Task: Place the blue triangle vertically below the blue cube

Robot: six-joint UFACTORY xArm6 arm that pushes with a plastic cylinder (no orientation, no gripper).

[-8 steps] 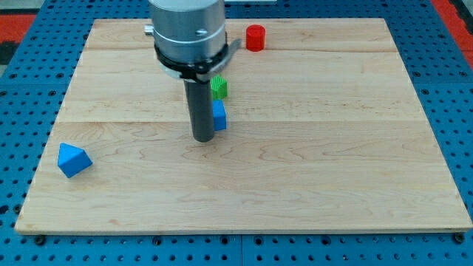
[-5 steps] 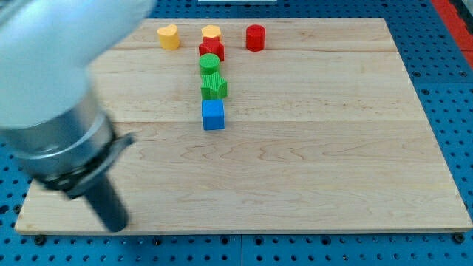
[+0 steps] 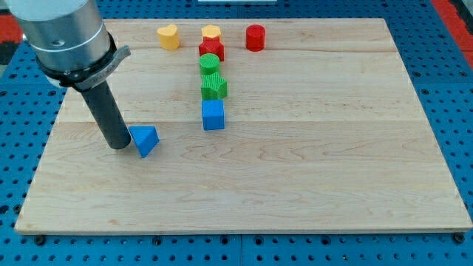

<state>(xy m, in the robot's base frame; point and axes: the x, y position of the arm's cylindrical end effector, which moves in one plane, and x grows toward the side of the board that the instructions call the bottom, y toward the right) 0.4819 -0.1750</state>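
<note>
Tip [image 3: 118, 146] touching left face of small blue triangular block [image 3: 144, 140]. No hand on rig: bare rod, nothing to open or clamp. Blue cube block [image 3: 213, 115] up-right of tip, apart. Task roughly half done; triangle needs push right, ending directly below cube on wooden desk [image 3: 310, 170].

Board [image 3: 310, 170]: pale wood planks, visible grain, smooth satin finish. Base under it [image 3: 458, 111]: blue perforated sheet, looks like painted metal or plastic, can't tell which. Rod down to my tip [image 3: 119, 147]: dark, matt. Collar above the rod [image 3: 65, 37]: brushed grey metal, dull sheen. Blue triangle [image 3: 145, 139] and blue cube [image 3: 213, 114]: smooth matt faces, solid colour, painted wood or plastic. Green block [image 3: 214, 88]: ribbed sides. Red cylinder [image 3: 255, 37]: smooth, matt.
</note>
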